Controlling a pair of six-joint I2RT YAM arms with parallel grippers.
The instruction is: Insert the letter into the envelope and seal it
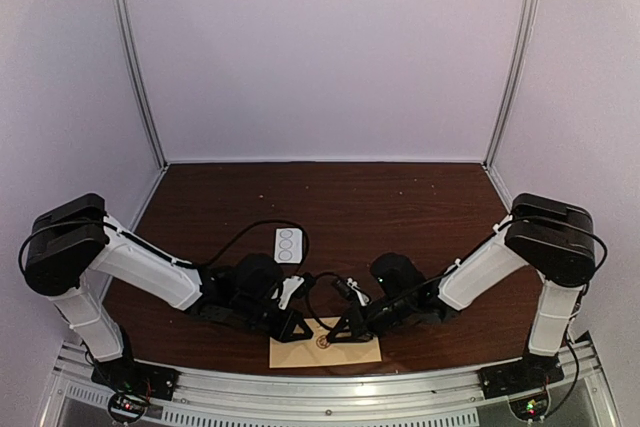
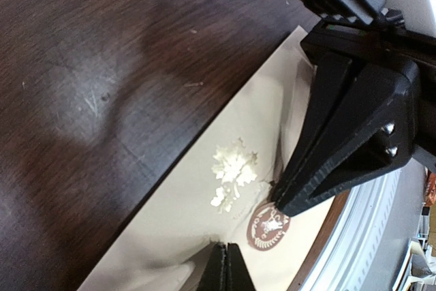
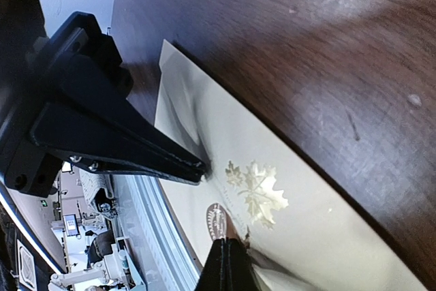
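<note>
Find the envelope (image 1: 325,349) flat at the counter's (image 1: 400,197) near edge. The left fingers (image 2: 216,274) and right fingers (image 3: 216,270) are each pressed together, tips bearing beside the round seal (image 2: 268,227), apparently to press it shut.

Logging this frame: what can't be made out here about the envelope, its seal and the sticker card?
Whether the letter is inside the envelope: no view shows it; the paper hides it.
The flap edge, top view: covered by the left gripper and right gripper.
The round seal, wrist views: print too blurred to read, partly covered by gripper tips.
The sticker card, top view: too small for detail.
</note>
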